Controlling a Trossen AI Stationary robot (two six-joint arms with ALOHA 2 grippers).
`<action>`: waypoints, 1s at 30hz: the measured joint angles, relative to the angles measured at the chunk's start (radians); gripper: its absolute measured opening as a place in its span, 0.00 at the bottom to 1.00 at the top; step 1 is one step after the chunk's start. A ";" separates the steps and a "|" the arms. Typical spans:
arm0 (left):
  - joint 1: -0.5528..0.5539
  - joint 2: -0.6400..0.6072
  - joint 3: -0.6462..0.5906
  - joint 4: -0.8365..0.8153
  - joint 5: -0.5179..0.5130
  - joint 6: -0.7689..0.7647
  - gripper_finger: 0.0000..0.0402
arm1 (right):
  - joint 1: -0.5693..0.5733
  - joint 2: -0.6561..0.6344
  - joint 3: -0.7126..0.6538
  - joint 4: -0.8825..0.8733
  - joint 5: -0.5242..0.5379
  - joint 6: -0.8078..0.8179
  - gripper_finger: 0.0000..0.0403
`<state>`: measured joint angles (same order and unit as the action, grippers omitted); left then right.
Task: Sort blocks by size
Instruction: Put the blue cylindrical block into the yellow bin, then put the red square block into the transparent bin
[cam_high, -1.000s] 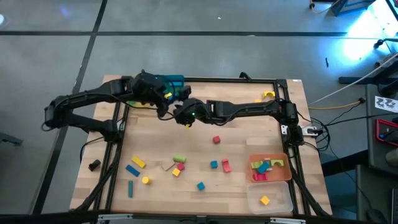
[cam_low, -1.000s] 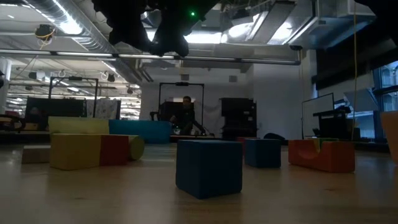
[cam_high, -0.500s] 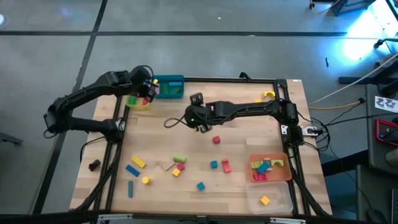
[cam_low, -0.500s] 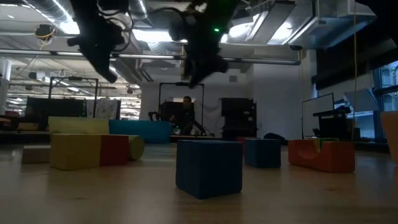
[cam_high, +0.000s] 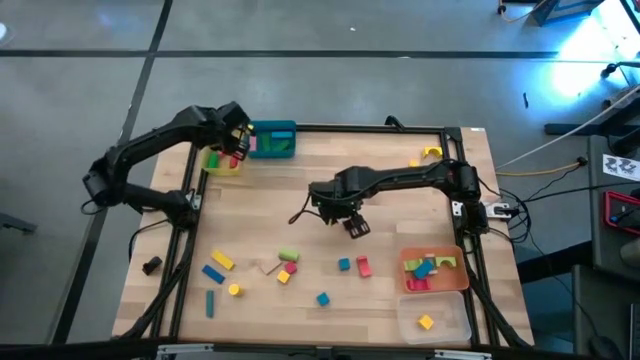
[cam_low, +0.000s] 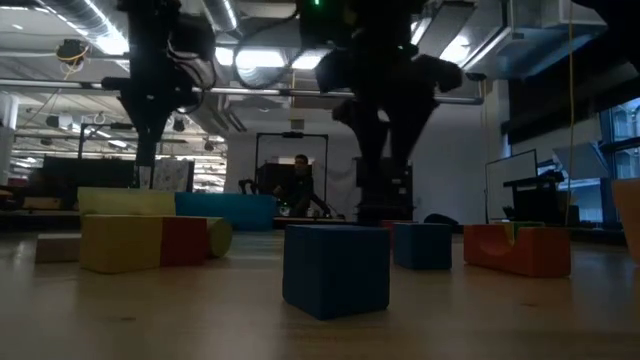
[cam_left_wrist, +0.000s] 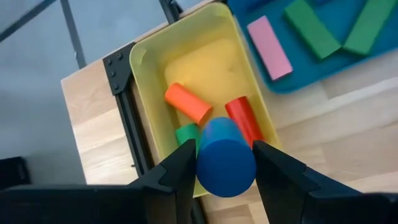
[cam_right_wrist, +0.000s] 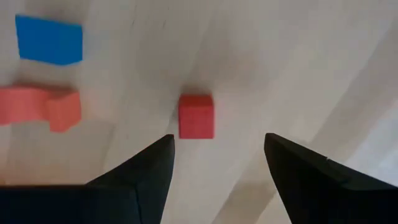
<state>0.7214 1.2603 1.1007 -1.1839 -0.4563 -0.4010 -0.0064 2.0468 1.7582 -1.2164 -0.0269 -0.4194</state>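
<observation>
Up at the table's eleven o'clock corner, the left gripper (cam_left_wrist: 225, 163) hangs over the yellow tray (cam_left_wrist: 144, 65), jaws pinching a blue cylinder (cam_left_wrist: 225, 160). At centre, the right gripper (cam_right_wrist: 217, 155), jaws spread, hovers above a red cube (cam_right_wrist: 196, 116).

Overhead and tabletop-level views of one table (cam_high: 390, 185); two close downward wrist views.

Wooden table (cam_high: 400, 210): scattered blocks (cam_high: 285, 262), trays (cam_high: 434, 271)
</observation>
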 joint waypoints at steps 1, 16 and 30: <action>0.004 0.014 0.000 0.001 0.000 0.014 0.33 | 0.000 0.000 -0.014 0.000 -0.003 0.000 0.62; 0.013 0.175 0.000 0.045 0.000 0.107 0.41 | 0.000 0.000 -0.191 0.180 -0.011 0.083 0.62; -0.003 0.175 0.000 0.071 0.002 0.121 0.41 | -0.001 0.000 -0.313 0.306 -0.002 0.100 0.53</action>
<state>0.7186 1.4350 1.1007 -1.1127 -0.4541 -0.2798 -0.0074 2.0468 1.4457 -0.9107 -0.0284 -0.3195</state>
